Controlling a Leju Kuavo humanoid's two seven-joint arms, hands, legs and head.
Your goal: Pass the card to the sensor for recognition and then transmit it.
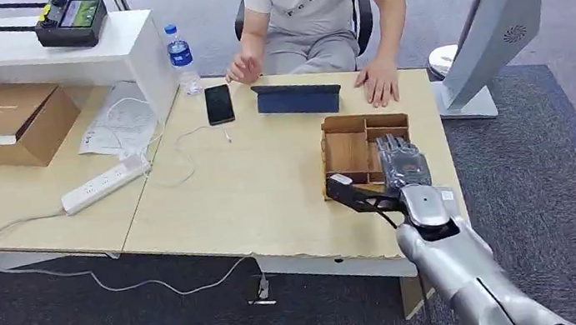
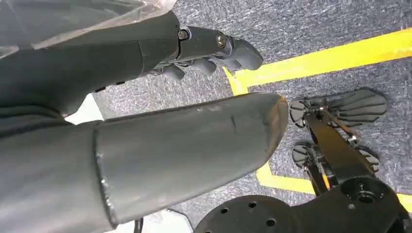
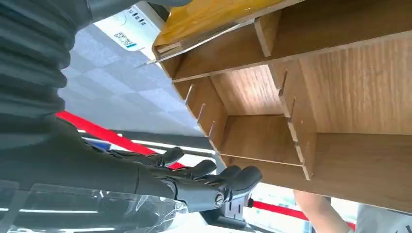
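A wooden compartment box (image 1: pixel 348 151) stands near the table's right edge. My right hand (image 1: pixel 400 171) hovers over the box's right side, fingers stretched toward the far side and the thumb (image 1: pixel 348 186) spread out over the box's near wall. It holds nothing. In the right wrist view its dark fingers (image 3: pixel 214 179) lie close by the box's compartments (image 3: pixel 257 136), whose wooden floors look bare. A dark blue flat device (image 1: pixel 297 98) lies just beyond the box. My left hand (image 2: pixel 194 150) hangs over the floor with fingers (image 2: pixel 233 48) apart from the thumb, nothing in it.
A person sits across the table, one hand (image 1: pixel 379 83) beside the blue device and the other (image 1: pixel 243 69) near a black phone (image 1: pixel 219 104). A water bottle (image 1: pixel 182 59), power strip (image 1: pixel 105 184) and cardboard box (image 1: pixel 15 123) lie to the left. A white stand (image 1: pixel 469 96) rises at right.
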